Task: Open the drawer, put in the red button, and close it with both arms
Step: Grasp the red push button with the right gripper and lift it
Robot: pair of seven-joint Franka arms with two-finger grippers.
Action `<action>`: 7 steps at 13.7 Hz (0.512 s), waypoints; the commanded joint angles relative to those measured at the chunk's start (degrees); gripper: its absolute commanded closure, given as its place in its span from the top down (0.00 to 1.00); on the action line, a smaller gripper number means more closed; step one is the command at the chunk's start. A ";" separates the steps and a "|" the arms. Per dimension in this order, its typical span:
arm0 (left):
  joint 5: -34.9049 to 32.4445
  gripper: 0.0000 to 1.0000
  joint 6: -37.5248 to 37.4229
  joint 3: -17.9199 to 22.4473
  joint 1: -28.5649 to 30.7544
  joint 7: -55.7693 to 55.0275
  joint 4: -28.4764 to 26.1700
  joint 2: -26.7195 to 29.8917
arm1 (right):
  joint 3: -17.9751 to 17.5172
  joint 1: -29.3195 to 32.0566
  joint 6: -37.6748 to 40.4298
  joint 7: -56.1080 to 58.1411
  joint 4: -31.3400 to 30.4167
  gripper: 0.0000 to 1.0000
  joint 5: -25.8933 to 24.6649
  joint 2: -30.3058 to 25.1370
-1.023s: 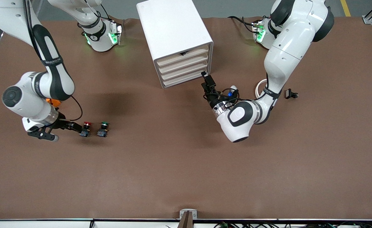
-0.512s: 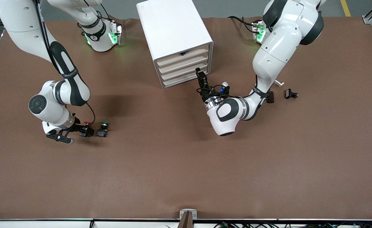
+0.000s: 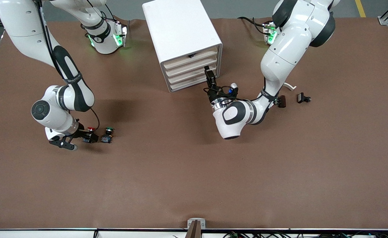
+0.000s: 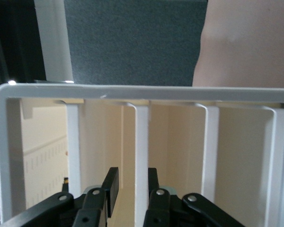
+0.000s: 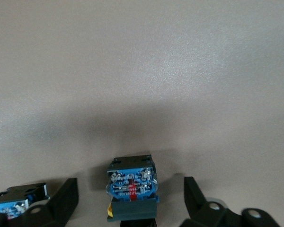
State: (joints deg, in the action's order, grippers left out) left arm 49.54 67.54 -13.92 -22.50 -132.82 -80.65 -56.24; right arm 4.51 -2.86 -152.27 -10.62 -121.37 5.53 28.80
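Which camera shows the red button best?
The right wrist view: the red button sits large between the right claw fingers. The front view shows it tiny; the left wrist view misses it.

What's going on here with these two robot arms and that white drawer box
The left end effector is partly open around a thin front edge of the white drawer cabinet, and all its drawers look shut. The right end effector is down at the table toward the right arm's end, its fingers open on either side of the red button, not gripping it yet. The green button sits just beside it.
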 commanded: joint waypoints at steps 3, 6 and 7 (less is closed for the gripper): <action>1.26 0.32 -2.06 -0.05 -0.88 -0.77 0.41 -0.01 | -0.03 -0.05 0.48 -1.15 0.43 0.00 -0.09 0.38; 1.09 0.32 -1.98 0.30 -0.88 -0.77 0.67 -0.01 | -0.12 -0.48 1.10 -3.96 0.61 0.00 -0.09 -0.41; 0.91 0.33 -1.80 0.38 -0.88 -0.77 0.67 -0.01 | -0.12 -0.48 3.45 -4.14 1.22 0.00 -0.09 -1.29</action>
State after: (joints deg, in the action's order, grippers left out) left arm 49.54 66.29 -13.97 -23.14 -132.82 -80.62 -56.24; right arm 4.41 -2.93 -151.70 -12.97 -121.08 5.55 28.85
